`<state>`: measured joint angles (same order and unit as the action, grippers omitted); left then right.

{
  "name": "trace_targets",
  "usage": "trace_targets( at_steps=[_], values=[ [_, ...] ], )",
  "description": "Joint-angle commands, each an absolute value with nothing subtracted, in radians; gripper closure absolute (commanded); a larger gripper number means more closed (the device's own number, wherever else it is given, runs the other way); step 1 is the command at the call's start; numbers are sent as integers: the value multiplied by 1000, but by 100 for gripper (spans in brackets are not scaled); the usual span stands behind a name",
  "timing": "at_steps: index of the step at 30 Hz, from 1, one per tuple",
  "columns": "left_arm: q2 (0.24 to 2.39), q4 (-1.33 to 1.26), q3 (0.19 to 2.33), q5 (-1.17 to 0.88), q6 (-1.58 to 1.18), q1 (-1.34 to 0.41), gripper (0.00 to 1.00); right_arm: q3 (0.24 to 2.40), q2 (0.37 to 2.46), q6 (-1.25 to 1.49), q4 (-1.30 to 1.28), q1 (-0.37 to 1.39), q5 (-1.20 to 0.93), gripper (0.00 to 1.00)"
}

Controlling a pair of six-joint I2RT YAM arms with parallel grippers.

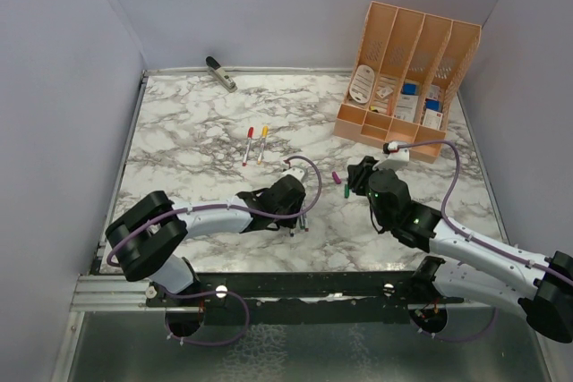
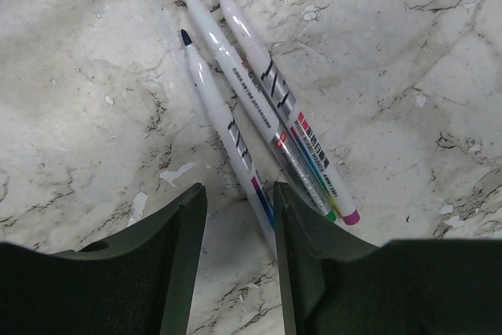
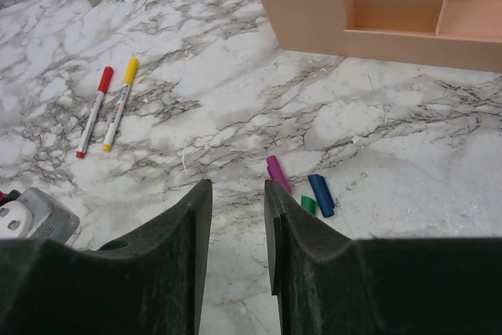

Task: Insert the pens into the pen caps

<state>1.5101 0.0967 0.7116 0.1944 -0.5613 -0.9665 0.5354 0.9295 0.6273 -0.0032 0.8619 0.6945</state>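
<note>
From the top external view, the task is judged to be partly done. A red-capped pen [image 1: 248,145] and a yellow-capped pen [image 1: 263,143] lie side by side on the marble tabletop [image 1: 188,131]. They are well apart from the orange desk organiser [image 1: 407,78] and the grey tool [image 1: 220,72] at the far edge. The left gripper [image 1: 298,215] is set low over a cluster of uncapped pens [image 1: 303,224]. The right gripper [image 1: 351,178] is set just beside a magenta cap [image 1: 336,176] and a green cap [image 1: 346,192]. The step in hand is judged to be the pick-up of the next pen and its cap.

In the left wrist view, three uncapped pens are seen lying close together, tips pointing away. The leftmost pen [image 2: 226,123] runs back into the gap of the left gripper [image 2: 239,190], close to the right-hand finger [image 2: 302,233]. The middle pen [image 2: 255,103] and the magenta-ended pen [image 2: 281,100] lie outside that gap. The jaws are held partly apart, wider than the pen, and nothing is clamped. A closing onto the leftmost pen alone is called for, without catching its neighbours.

In the right wrist view, the right gripper [image 3: 237,186] is seen with its jaws partly apart and nothing between them. The magenta cap [image 3: 276,172], a blue cap [image 3: 321,194] and the green cap [image 3: 308,205] lie just to the right of the fingers and are not touched. A sideways shift is judged necessary before one cap is grasped.
</note>
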Motion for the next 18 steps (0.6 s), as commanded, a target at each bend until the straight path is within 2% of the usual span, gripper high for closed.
trace_targets(
  at_steps=[1,7,14,18],
  values=[
    [1529,101,732,215,-556,-979,57,526,925,638,0,859,702,68],
    [1535,125,728,218,-558,-982,61,520,911,641,-5,859,706,68],
    [1541,179,729,224,-545,-991,78,517,906,650,-25,859,727,68],
    [1556,221,742,242,-535,-995,79,512,900,673,-40,859,745,67]
  ],
)
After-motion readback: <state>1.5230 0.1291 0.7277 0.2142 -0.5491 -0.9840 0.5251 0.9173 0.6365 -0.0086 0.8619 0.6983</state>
